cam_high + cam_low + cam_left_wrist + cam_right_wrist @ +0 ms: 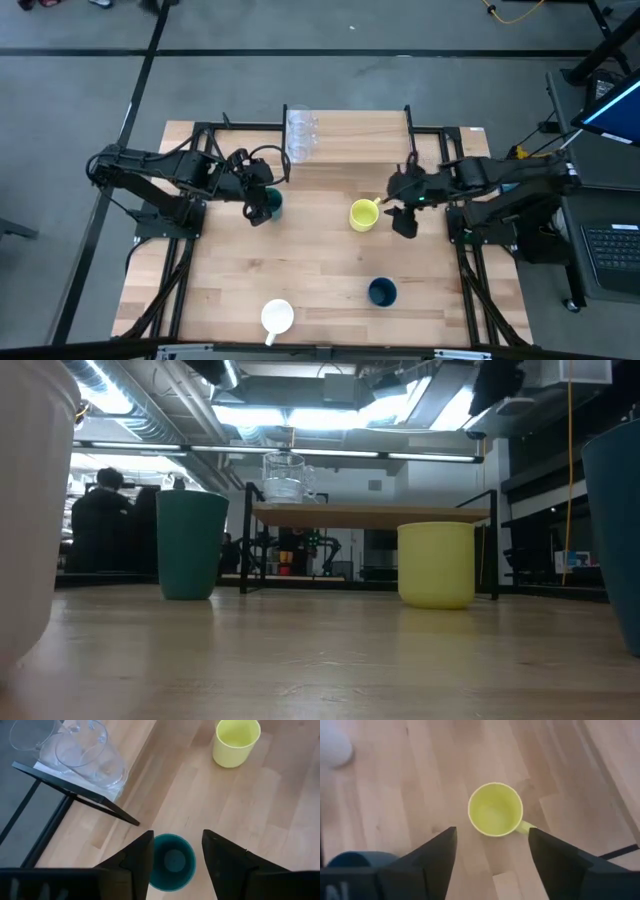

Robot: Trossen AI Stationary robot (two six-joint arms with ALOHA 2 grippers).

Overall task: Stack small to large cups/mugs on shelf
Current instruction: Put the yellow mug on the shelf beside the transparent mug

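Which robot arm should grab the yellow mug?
Probably the right. The right gripper hangs open well above and to the right of the yellow mug, while the left gripper is open over the teal cup, farther away.

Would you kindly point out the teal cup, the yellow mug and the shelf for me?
teal cup (172,861): left wrist view, on its inside bottom.
yellow mug (495,810): right wrist view, on its inside bottom.
shelf (355,135): high view, on the bare wood top.

Clear cups (302,132) on shelf (370,140)
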